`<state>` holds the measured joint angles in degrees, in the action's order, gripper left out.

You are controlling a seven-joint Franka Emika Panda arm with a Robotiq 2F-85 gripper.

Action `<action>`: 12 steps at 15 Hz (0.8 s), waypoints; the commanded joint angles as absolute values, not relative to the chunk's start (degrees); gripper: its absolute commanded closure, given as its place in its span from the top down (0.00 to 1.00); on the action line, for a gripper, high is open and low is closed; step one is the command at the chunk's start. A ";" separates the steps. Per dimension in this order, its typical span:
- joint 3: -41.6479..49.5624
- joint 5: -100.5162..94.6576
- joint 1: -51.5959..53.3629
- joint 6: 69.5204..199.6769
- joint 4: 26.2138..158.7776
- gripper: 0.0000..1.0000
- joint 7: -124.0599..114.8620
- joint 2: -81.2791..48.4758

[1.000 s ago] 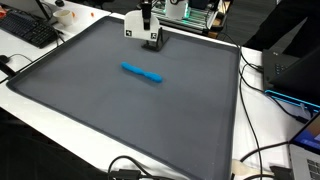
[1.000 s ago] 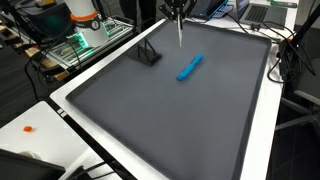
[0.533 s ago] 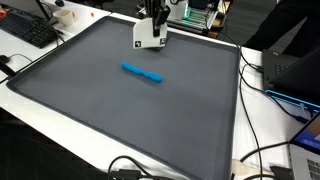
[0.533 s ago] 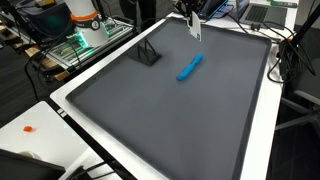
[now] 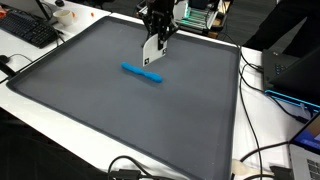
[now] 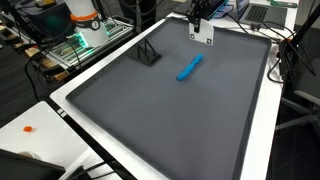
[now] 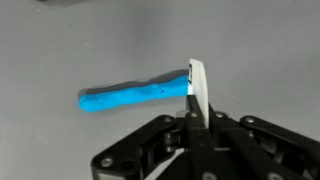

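Observation:
My gripper (image 5: 157,31) hangs over the far part of the dark grey mat (image 5: 110,110), shut on the top edge of a thin white card (image 5: 152,50) with black marks. In the wrist view the card (image 7: 197,90) shows edge-on between the shut fingers, right next to one end of a long blue stick (image 7: 135,95). The blue stick (image 5: 143,72) lies flat on the mat, a little in front of and below the card. In an exterior view the gripper (image 6: 200,20) holds the card (image 6: 202,33) above the blue stick (image 6: 189,67).
A small black stand (image 6: 149,53) sits on the mat near the far edge. A keyboard (image 5: 28,30) lies beyond the mat's corner, cables (image 5: 262,160) run along the white table, and a small orange piece (image 6: 30,128) lies on the table edge.
The gripper has carried the white card from the mat's far edge toward the blue stick and turned it, so the card now hangs closer to the stick.

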<state>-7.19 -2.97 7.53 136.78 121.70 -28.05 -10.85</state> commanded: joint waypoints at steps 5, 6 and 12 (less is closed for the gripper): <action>-6.05 -11.27 9.96 130.92 115.94 0.01 -15.87 -16.07; -5.98 -11.85 10.11 130.73 115.56 0.01 -15.08 -16.44; -5.97 -10.10 10.06 132.17 116.10 0.04 -15.18 -16.16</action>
<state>-6.74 -10.43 9.32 132.24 116.15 -15.42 -16.19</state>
